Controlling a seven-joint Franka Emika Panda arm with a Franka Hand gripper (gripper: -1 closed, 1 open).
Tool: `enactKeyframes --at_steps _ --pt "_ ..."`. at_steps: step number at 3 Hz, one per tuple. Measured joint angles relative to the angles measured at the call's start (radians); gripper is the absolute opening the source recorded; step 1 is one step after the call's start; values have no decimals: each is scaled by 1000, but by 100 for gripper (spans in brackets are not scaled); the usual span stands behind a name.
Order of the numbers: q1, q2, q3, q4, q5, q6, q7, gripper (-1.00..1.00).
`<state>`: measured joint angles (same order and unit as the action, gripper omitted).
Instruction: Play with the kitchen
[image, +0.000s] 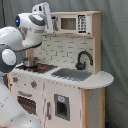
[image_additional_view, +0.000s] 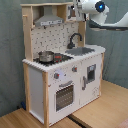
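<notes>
Kitchen (image_additional_view: 55, 75) holds one pot (image_additional_view: 46, 56), one faucet (image_additional_view: 75, 39); claw (image: 49, 15) state unclear

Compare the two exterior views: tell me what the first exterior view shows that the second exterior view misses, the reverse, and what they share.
Only the first exterior view shows the white toy microwave on the upper shelf and the bulky white arm segments at the first exterior view's left.

Only the second exterior view shows the grey range hood and the light-wood floor.

Both exterior views show the black curved faucet, the grey sink and the small metal pot on the stove.
</notes>
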<state>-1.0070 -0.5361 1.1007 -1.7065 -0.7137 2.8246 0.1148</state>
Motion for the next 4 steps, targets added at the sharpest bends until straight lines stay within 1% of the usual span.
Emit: enactKeyframes --at_steps 1,2,3,4 --pt "31 -45 -17 -5 0 -13 9 -100" --pt "38 -57 -21 -8 0 -18 12 100" --pt "52 -83 -30 -15 0 -26 15 100" --pt "91 -163 -68 -47 0 -36 23 100"
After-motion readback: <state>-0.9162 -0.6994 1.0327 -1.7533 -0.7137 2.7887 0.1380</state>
